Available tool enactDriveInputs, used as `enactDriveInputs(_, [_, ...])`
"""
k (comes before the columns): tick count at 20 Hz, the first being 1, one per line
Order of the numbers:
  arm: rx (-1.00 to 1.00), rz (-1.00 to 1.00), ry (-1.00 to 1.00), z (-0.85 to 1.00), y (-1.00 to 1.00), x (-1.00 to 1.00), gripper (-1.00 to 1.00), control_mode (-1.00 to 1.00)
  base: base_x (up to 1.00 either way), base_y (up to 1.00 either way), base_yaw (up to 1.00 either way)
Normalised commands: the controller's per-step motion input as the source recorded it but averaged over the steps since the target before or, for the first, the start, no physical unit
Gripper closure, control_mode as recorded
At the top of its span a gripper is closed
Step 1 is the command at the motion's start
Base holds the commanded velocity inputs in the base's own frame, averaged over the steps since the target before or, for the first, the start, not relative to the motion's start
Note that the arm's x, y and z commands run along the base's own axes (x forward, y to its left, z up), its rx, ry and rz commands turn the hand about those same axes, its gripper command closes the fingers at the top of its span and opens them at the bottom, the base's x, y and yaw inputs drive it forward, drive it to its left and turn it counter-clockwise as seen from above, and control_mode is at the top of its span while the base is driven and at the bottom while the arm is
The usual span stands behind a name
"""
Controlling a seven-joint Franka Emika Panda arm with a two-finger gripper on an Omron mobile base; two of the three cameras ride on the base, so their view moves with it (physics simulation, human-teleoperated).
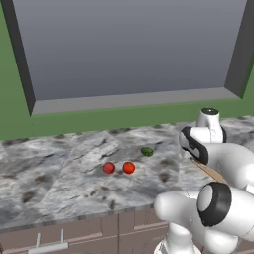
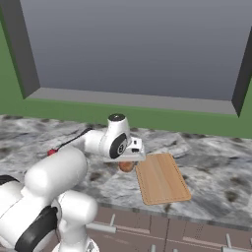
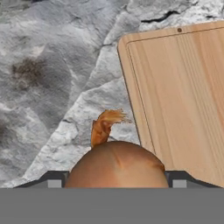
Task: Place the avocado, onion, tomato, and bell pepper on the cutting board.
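In the hand view the fingers point(image 3: 116, 183) clasp the onion point(image 3: 116, 165) at bottom centre, above the worktop point(image 3: 43, 87), just left of the cutting board point(image 3: 183, 100). Released here, it would likely miss the board. In the left base view, pepper point(image 1: 109, 167), tomato point(image 1: 129, 167) and avocado point(image 1: 147, 151) wait mid-frame; nothing blocks.

Cutting board point(image 2: 162, 178): on worktop point(image 2: 216, 167), lower right of centre, right base view.
Onion point(image 2: 126, 166): just left of board, under end effector point(image 3: 116, 181).
Bell pepper point(image 1: 108, 167), tomato point(image 1: 128, 167): side by side, frame centre, left base view.
Avocado point(image 1: 147, 151): upper right of tomato.
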Motion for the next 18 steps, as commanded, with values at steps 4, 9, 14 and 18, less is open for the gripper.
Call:
enactDriveInputs(4, [0.0, 0.0, 0.0, 0.0, -0.52, 0.41, 1.0, -1.0, 0.0, 0.0, 0.0])
enactDriveInputs(9, [0.0, 0.0, 0.01, 0.0, -0.37, 0.37, 1.0, -1.0, 0.0, 0.0, 0.0])
enactDriveInputs(14, [0.02, 0.0, 0.06, 0.0, -0.23, 0.37, 1.0, -1.0, 0.0, 0.0, 0.0])
enactDriveInputs(18, [0.05, 0.01, 0.11, -0.18, -0.15, 0.32, 1.0, -1.0, 0.0, 0.0, 0.0])
